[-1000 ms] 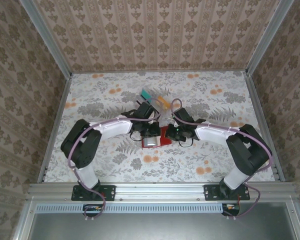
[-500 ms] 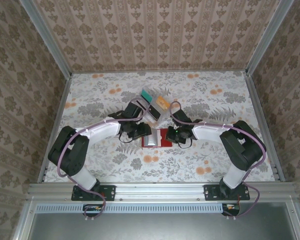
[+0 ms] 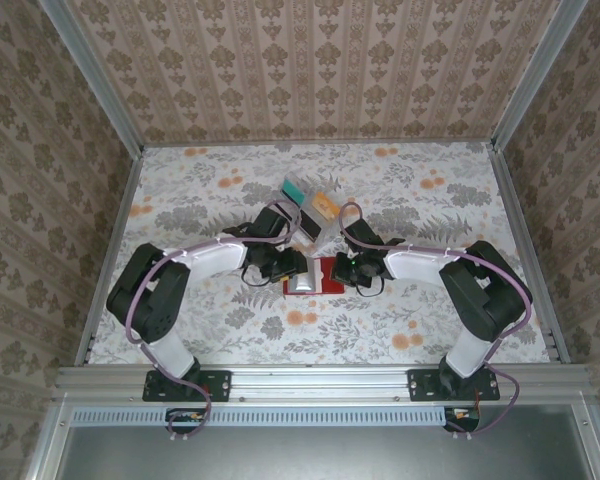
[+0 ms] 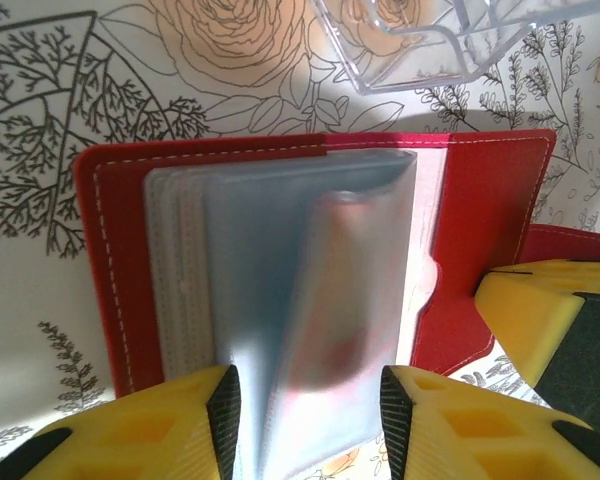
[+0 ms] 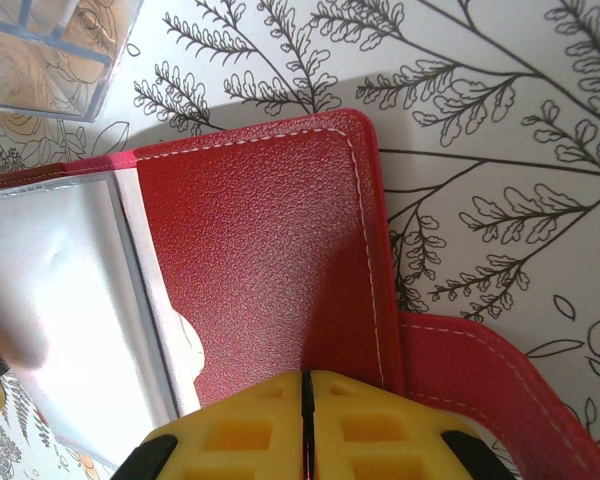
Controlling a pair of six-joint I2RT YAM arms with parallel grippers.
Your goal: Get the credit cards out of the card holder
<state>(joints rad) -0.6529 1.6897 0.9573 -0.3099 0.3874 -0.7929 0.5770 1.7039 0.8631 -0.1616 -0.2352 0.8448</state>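
The red card holder (image 3: 327, 284) lies open on the floral table between both arms. Its pale blue-grey plastic sleeves (image 3: 302, 283) sit stacked inside. In the left wrist view my left gripper (image 4: 302, 420) is open astride the near edge of the sleeves (image 4: 280, 270), and one translucent leaf curls upward between the fingers above the red cover (image 4: 110, 250). My right gripper (image 5: 307, 385) is shut, its tips resting on the red inner cover (image 5: 260, 250) next to the red tab (image 5: 480, 390). From above, the left gripper (image 3: 288, 268) and the right gripper (image 3: 342, 270) flank the holder.
A clear plastic rack (image 3: 310, 215) with teal and orange cards stands just behind the holder, close to both wrists; its corner is visible from the left wrist (image 4: 420, 50). Patterned walls and metal rails enclose the table, with free room to the front and sides.
My left gripper has gone from shut to open and shifted slightly left along the holder. The right gripper has stayed shut on the red cover.
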